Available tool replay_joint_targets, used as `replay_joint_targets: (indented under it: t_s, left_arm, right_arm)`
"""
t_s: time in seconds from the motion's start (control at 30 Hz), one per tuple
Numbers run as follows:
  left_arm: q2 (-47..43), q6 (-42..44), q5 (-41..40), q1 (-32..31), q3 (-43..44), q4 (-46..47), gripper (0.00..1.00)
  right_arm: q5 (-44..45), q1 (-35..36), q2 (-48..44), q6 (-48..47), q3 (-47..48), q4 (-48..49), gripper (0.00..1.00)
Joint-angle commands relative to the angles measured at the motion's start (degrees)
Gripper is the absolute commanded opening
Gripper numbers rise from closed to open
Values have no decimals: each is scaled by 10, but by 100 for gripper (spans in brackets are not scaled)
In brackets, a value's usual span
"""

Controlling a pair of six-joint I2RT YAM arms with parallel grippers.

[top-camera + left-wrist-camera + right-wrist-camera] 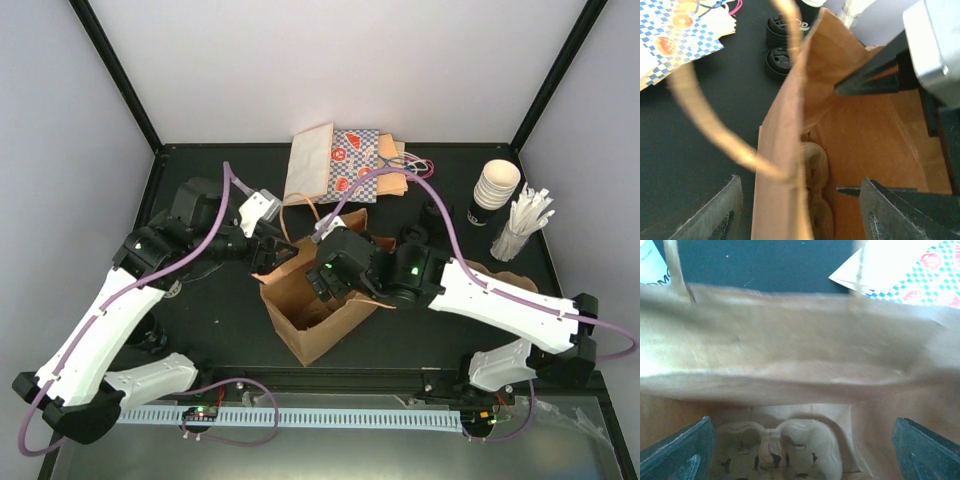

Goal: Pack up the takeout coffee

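Bag-opening step: left gripper [795,200], part open, straddles the paper bag [320,330] wall unclamped, right gripper [802,435] gapes empty inside above the pulp carrier [812,442] (takeout coffee visible in right wrist view); next, likely, fetch and seat it upright

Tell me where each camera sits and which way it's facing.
Top external: above and behind the bases, looking down on the table; left arm and right arm show, meeting at the brown paper bag.
Left wrist: at the bag's rim, looking down along its wall; left gripper straddles it, open.
Right wrist: over the bag's mouth, looking down at the pulp carrier; right gripper open.
Shared: both wrist views show bag and carrier.
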Motion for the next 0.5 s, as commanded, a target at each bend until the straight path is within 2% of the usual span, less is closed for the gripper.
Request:
replay_joint_targets:
  t_s: [0.0,0.13,0.3,0.47]
  left_arm:
    - [13,6,-34,-31,32,-20,66]
    - [12,0,-48,-36,33,-16,66]
    - [14,-11,-107,-36,35,-26,67]
    - [24,-22,-90,-36,17,-6,72]
  right_arm:
    - [24,-11,-18,-4,13,-1,98]
    - [33,-14,-26,0,16,-3,94]
    - [39,-14,-63,-10,18,14,93]
    - [68,-15,-103,-24,14,27,93]
